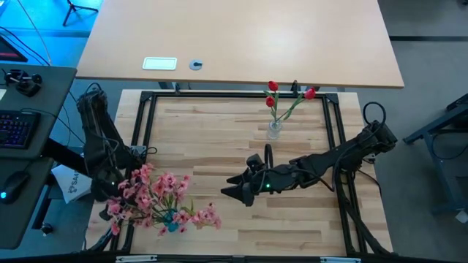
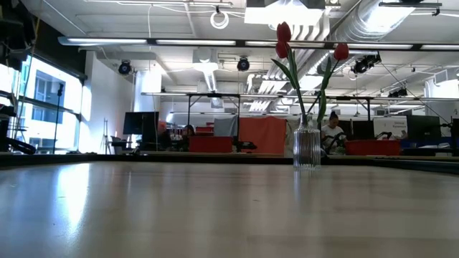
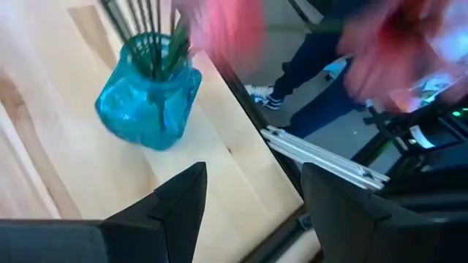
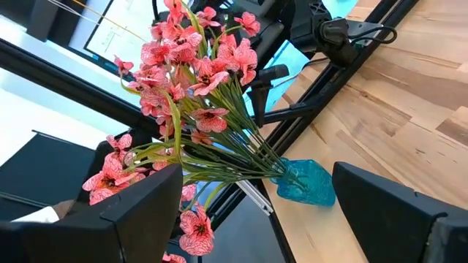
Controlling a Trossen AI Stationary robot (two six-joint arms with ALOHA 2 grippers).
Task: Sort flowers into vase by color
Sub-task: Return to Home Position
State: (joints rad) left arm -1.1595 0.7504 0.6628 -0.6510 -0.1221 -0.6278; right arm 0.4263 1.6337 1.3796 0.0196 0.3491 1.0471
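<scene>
A blue glass vase (image 1: 172, 223) stands near the table's near left corner and holds a spray of pink blossoms (image 1: 157, 193) on green stems. It also shows in the left wrist view (image 3: 150, 95) and the right wrist view (image 4: 307, 183). A clear ribbed vase (image 1: 274, 130) near the far edge holds three red buds (image 1: 272, 86), as the low view (image 2: 307, 147) confirms. My left gripper (image 3: 252, 175) is open, to the left of the blue vase and apart from it. My right gripper (image 1: 228, 191) is open at mid-table, pointing at the pink spray (image 4: 197, 80).
A black metal frame (image 1: 142, 124) runs around the wooden work surface, and its rail (image 3: 322, 153) passes close by the blue vase. A person's legs (image 3: 307, 58) show beyond the table's near edge. Bare wood (image 1: 212, 139) lies between the two vases.
</scene>
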